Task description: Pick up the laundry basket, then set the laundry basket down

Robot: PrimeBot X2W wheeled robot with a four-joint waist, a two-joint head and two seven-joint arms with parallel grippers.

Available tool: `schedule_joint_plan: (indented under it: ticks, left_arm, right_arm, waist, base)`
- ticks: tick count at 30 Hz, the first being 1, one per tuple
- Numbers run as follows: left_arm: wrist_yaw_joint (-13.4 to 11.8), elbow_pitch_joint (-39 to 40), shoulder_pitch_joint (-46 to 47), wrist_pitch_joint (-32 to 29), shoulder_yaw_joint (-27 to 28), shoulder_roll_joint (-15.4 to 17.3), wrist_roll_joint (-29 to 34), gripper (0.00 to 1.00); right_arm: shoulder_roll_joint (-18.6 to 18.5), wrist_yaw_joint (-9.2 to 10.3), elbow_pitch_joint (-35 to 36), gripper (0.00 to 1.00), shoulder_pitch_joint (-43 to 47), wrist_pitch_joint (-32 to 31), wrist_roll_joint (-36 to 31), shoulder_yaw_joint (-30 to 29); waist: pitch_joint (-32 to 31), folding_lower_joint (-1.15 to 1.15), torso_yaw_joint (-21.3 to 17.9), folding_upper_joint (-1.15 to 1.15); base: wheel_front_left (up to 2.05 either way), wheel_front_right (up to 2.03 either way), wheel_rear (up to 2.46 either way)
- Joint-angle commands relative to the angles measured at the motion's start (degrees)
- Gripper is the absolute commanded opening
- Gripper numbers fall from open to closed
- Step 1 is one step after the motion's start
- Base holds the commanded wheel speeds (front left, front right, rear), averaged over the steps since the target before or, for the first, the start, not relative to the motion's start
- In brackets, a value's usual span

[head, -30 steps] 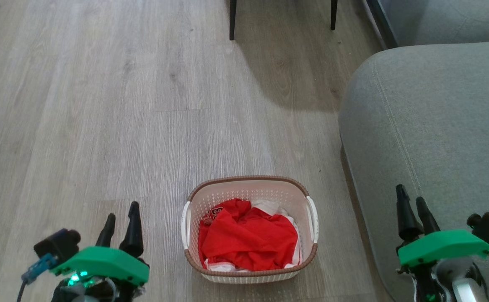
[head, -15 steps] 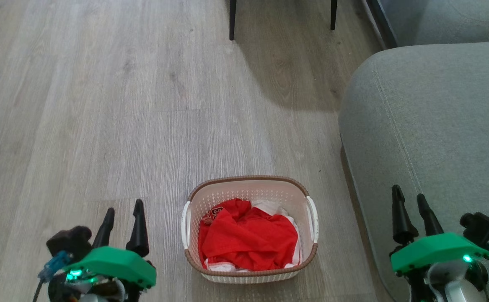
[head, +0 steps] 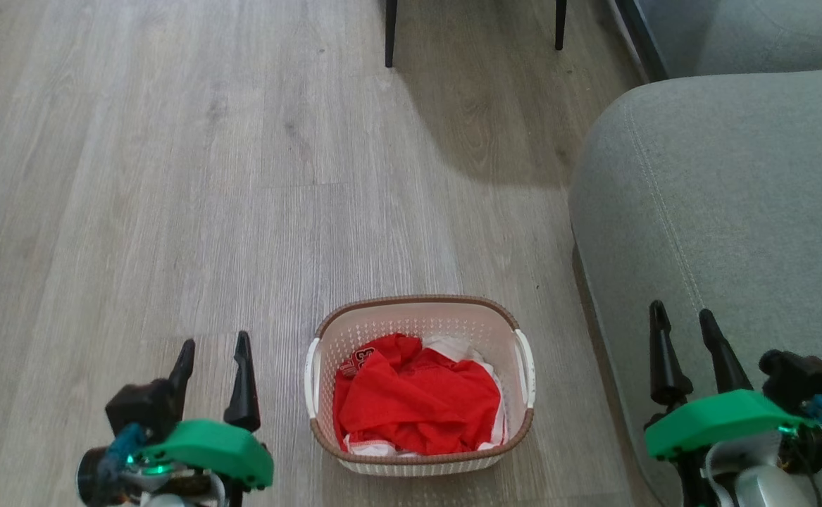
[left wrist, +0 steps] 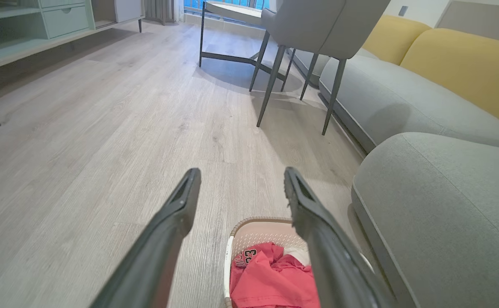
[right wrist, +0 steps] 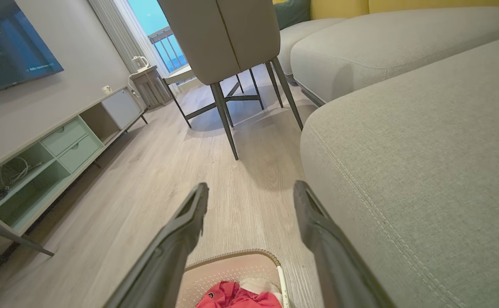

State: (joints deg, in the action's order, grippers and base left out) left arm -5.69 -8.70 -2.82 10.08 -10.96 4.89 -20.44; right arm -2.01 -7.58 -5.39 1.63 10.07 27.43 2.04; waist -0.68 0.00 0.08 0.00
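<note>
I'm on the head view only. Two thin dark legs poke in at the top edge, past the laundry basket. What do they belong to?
Observer: A grey upholstered chair, partly seen in the left wrist view, standing close to the sofa.
Operator: Is that sofa grey all over?
Observer: No. Its back cushions are yellow.
Operator: And what's across the floor, on the side away from the sofa?
Observer: A low pale-green cabinet with drawers along the wall, and a screen mounted above it.

Head overhead; wrists low, forward; share basket.
</note>
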Motion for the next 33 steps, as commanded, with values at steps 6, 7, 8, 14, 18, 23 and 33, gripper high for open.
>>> schedule_joint_plan:
  ticks: [6,7,8,14,18,23,33]
  left_arm:
    - [-0.9,2.0,1.1,1.8,0.3,1.0,5.6,1.0]
    - [-1.0,2.0,1.0,2.0,0.3,1.0,6.3,1.0]
    - [-1.0,2.0,1.0,2.2,0.1,1.0,7.0,1.0]
    - [-1.5,2.1,0.9,3.2,-0.4,0.9,11.0,1.0]
    - [-1.8,2.3,0.9,3.9,-0.8,0.9,14.0,1.0]
    - [-2.1,2.4,0.8,4.5,-1.2,0.9,16.9,1.0]
    - [-2.0,2.2,0.8,4.9,-0.9,0.6,18.5,1.0]
  right_arm:
    - [-0.7,0.07,2.9,1.0,-1.1,1.9,-5.2,2.1]
    - [-0.7,0.07,3.1,1.0,-1.1,2.0,-5.8,2.2]
    - [-0.8,0.08,3.2,1.0,-1.1,2.2,-6.4,2.3]
    - [-0.8,0.08,4.0,1.0,-0.8,3.2,-10.3,2.9]
    - [-0.8,0.08,4.3,1.0,-0.8,3.9,-12.9,3.3]
    - [-0.9,0.09,4.6,1.0,-0.7,4.5,-15.4,3.8]
    - [-0.9,0.09,4.4,1.0,-0.8,4.9,-16.8,4.0]
  waist:
    - [-0.1,0.0,0.0,0.0]
    - [-0.1,0.0,0.0,0.0]
    - [0.0,0.0,0.0,0.0]
    - [0.1,0.0,0.0,0.0]
    - [0.1,0.0,0.0,0.0]
    - [0.1,0.0,-0.1,0.0]
    - [0.2,0.0,-0.2,0.0]
  base:
    - [0.0,0.0,0.0]
    - [0.0,0.0,0.0]
    - [0.0,0.0,0.0]
    - [0.0,0.0,0.0]
    - [0.0,0.0,0.0]
    - [0.0,0.0,0.0]
    - [0.0,0.0,0.0]
